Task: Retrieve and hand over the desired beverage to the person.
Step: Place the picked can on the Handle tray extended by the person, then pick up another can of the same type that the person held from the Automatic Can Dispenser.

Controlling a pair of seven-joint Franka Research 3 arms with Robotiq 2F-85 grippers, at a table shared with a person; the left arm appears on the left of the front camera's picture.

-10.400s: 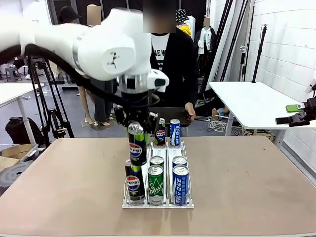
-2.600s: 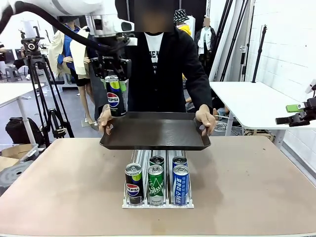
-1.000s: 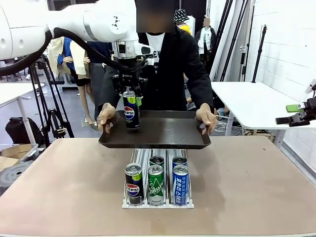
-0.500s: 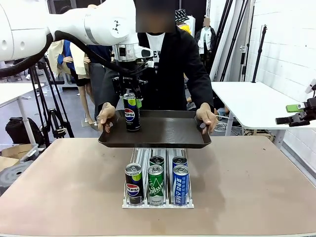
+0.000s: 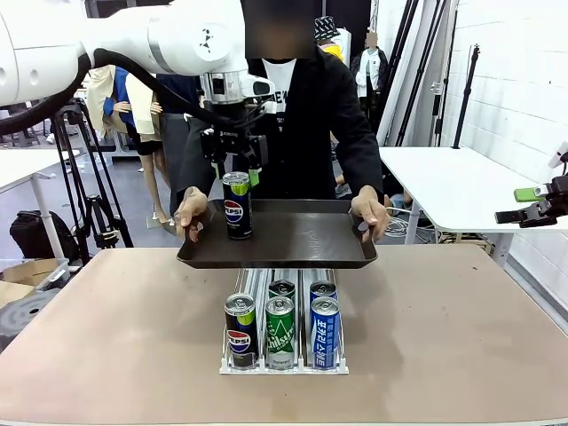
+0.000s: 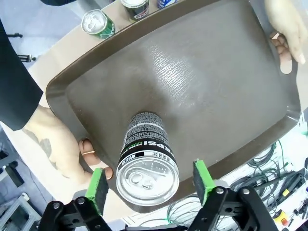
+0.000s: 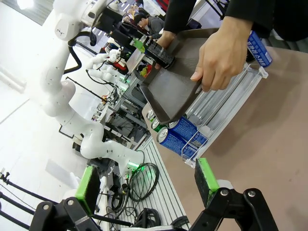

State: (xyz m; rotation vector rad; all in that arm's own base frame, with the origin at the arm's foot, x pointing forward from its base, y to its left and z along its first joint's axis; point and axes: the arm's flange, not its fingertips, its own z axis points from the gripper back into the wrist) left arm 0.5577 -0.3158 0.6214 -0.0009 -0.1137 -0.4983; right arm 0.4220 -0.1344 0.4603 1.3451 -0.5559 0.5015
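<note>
Left gripper [image 5: 236, 170] spread clear of Pepsi can [image 5: 237, 210] near tray [image 5: 284, 259] edge

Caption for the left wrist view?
Open left gripper flanking a Pepsi can standing on the tray a person holds.

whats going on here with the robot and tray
The left gripper hangs open around a black Pepsi can standing on a dark brown tray, pads clear of its sides. The person in a black jacket holds that tray with both hands over the white can rack. The right gripper sits open at the side.
</note>
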